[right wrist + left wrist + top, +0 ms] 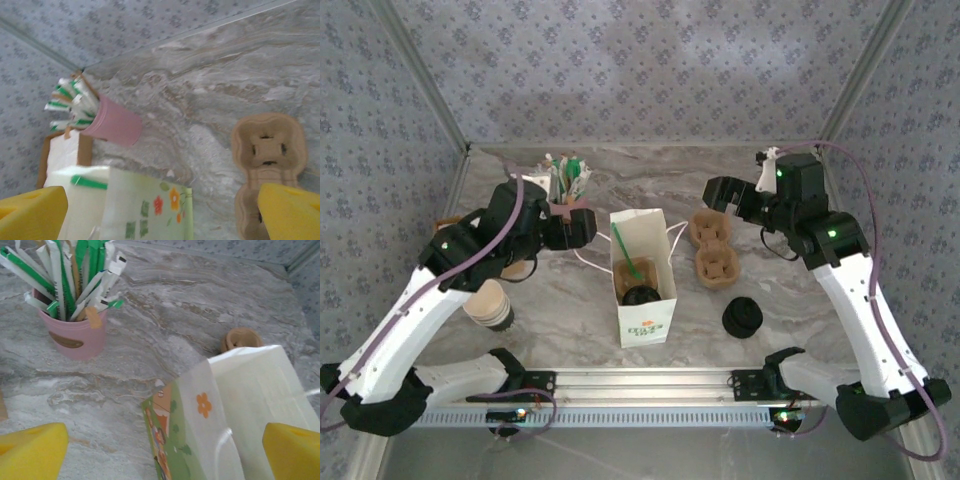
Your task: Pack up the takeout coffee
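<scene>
My left pincer (572, 228) and right pincer (728, 193) are both gaping open, flanking the tall white paper bag (647, 328) at centre frame, which is holding the black-lidded paper cup (640, 295).

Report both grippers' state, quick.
Left gripper: open, holding nothing.
Right gripper: open, holding nothing.

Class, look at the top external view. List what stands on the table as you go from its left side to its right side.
stack of lidless paper cups → pink pot of straws and stirrers → white paper bag with the takeout coffee inside → cardboard cup carriers
</scene>
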